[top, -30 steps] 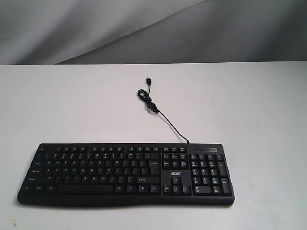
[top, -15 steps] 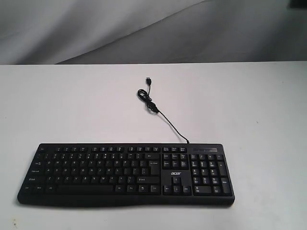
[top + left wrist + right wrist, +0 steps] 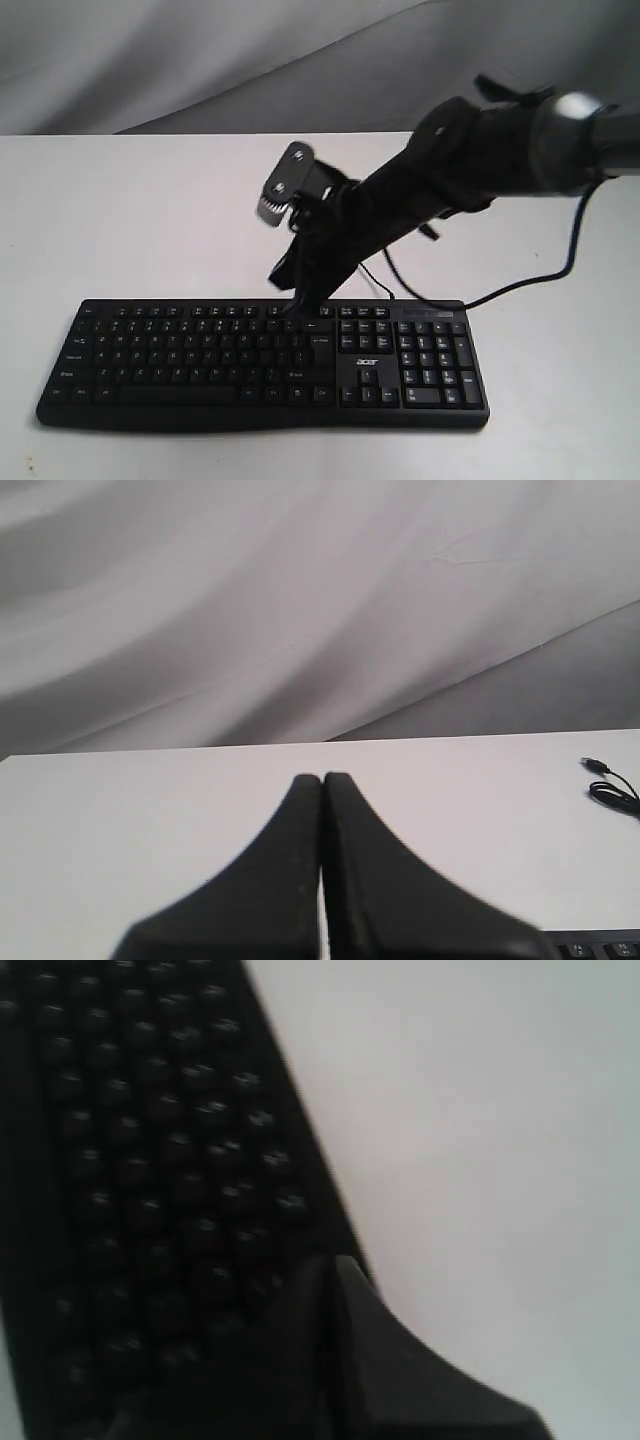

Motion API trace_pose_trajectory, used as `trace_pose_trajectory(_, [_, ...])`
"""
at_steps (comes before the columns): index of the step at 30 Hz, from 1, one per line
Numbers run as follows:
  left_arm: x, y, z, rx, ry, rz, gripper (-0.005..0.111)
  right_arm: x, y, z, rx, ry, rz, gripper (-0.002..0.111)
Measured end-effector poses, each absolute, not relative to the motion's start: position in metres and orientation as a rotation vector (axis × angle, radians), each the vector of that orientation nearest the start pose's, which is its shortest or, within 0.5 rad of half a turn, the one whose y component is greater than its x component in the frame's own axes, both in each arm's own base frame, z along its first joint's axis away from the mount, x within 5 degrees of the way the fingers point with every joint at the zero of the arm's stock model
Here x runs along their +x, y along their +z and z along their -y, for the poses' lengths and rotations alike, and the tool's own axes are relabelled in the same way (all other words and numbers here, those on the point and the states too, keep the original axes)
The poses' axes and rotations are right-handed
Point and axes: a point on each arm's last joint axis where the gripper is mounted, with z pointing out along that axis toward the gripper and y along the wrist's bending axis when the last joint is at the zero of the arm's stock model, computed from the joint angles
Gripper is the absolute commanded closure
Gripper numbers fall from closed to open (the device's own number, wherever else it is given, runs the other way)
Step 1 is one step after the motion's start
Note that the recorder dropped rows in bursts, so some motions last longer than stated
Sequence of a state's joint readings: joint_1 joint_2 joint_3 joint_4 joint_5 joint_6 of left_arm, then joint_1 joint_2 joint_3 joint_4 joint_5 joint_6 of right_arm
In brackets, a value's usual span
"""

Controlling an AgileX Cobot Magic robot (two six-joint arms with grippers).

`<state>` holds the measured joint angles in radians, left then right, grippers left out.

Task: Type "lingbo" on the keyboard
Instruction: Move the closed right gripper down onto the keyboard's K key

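Keyboard (image 3: 200, 365) lies at the front of the white table (image 3: 120, 220), right gripper (image 3: 293, 303) poised over its top rows. Left wrist view: left gripper (image 3: 322, 800) clenched, empty, off the keys. Right wrist view: fingers (image 3: 380, 1360) pressed together too. Looks like letter 1 is pending; next, line up on L and press

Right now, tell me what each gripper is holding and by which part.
Nothing is held. The left gripper and the right gripper are both shut with nothing between the fingers; the right one's tip points down at the keyboard's upper key rows.
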<state>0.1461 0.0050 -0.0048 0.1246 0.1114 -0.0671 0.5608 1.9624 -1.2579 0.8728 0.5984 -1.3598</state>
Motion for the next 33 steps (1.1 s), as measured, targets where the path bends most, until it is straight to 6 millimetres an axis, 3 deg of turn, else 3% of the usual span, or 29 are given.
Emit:
trace_pose_trajectory(4, [0.056, 0.205, -0.010, -0.082, 0.169, -1.595, 0.106, 0.299, 0.159, -0.282, -1.635, 0.654, -1.957, 0.108])
trace_pose_trajectory(7, [0.056, 0.205, -0.010, -0.082, 0.169, -1.595, 0.106, 0.290, 0.154, -0.295, -1.666, 0.657, -1.934, 0.108])
trace_pose_trajectory(19, [0.056, 0.205, -0.010, -0.082, 0.169, -1.595, 0.106, 0.291, 0.128, -0.297, -1.689, 0.640, -1.976, 0.108])
trace_pose_trajectory(33, [0.056, 0.205, -0.010, -0.082, 0.169, -1.595, 0.106, 0.289, 0.125, -0.296, -1.755, 0.635, -1.961, 0.108])
